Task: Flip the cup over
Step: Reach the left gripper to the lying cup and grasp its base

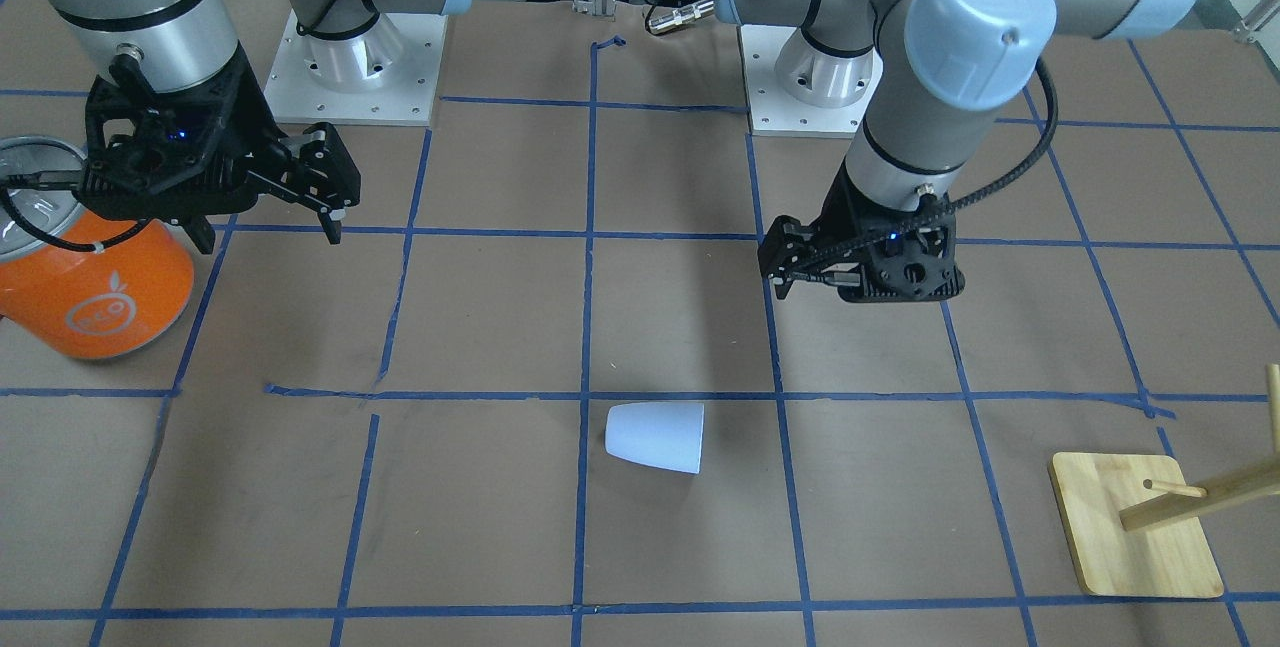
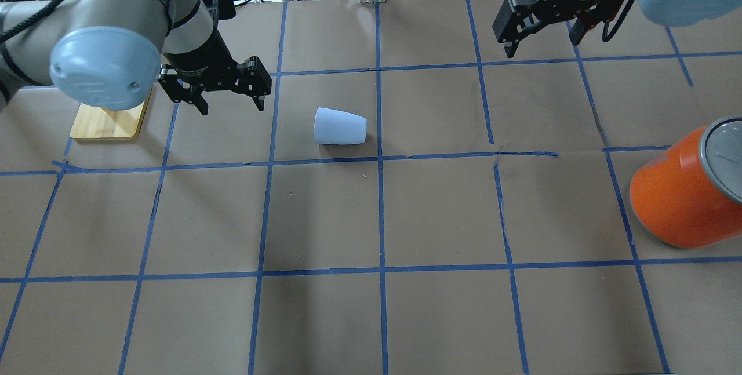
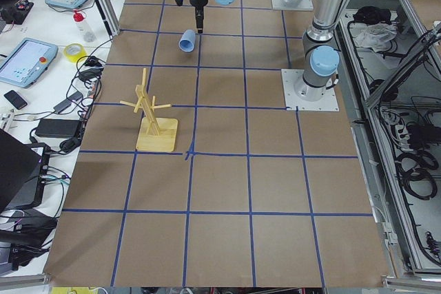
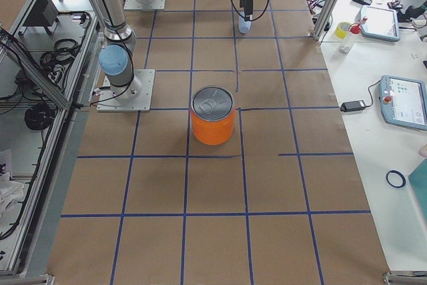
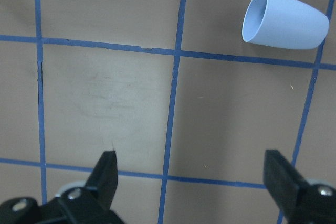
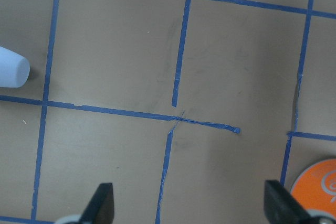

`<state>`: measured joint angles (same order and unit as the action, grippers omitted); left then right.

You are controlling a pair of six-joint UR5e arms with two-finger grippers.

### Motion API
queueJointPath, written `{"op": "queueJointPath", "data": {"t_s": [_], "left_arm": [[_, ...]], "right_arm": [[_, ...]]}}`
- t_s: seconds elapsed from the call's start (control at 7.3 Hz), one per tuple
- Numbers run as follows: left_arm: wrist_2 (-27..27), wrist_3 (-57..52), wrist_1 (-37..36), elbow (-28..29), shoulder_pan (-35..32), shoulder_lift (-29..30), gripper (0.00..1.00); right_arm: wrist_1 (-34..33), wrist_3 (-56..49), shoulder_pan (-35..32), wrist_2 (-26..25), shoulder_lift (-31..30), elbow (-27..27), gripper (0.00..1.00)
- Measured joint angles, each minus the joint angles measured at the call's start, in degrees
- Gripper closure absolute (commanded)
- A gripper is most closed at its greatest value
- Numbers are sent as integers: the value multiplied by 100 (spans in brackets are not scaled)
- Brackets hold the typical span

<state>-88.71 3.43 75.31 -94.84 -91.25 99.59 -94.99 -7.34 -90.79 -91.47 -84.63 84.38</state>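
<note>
The pale blue-white cup (image 2: 340, 126) lies on its side on the brown paper table, its wide mouth toward the left arm's side. It also shows in the front view (image 1: 655, 437), the left wrist view (image 5: 286, 20) and at the edge of the right wrist view (image 6: 11, 66). My left gripper (image 2: 232, 105) hangs open and empty above the table, a short way beside the cup's mouth; it also shows in its wrist view (image 5: 190, 163). My right gripper (image 2: 542, 42) is open and empty, far from the cup, near the table's far right; it also shows in its wrist view (image 6: 188, 195).
A big orange can (image 2: 678, 195) with a silver lid stands on the robot's right side, close to the right gripper in the front view (image 1: 95, 277). A wooden peg stand on a square base (image 2: 110, 123) stands behind the left arm. Blue tape lines grid the table.
</note>
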Motion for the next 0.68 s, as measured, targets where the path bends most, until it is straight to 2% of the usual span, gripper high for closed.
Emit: {"op": "queueJointPath", "data": {"t_s": [0.27, 0.68], "left_arm": [[988, -166, -591, -68, 168, 591, 0], [2935, -186, -1236, -97, 551, 1379, 0]], "right_arm": [[20, 31, 0, -26, 4, 58, 0], [42, -8, 0, -13, 31, 97, 0]]}}
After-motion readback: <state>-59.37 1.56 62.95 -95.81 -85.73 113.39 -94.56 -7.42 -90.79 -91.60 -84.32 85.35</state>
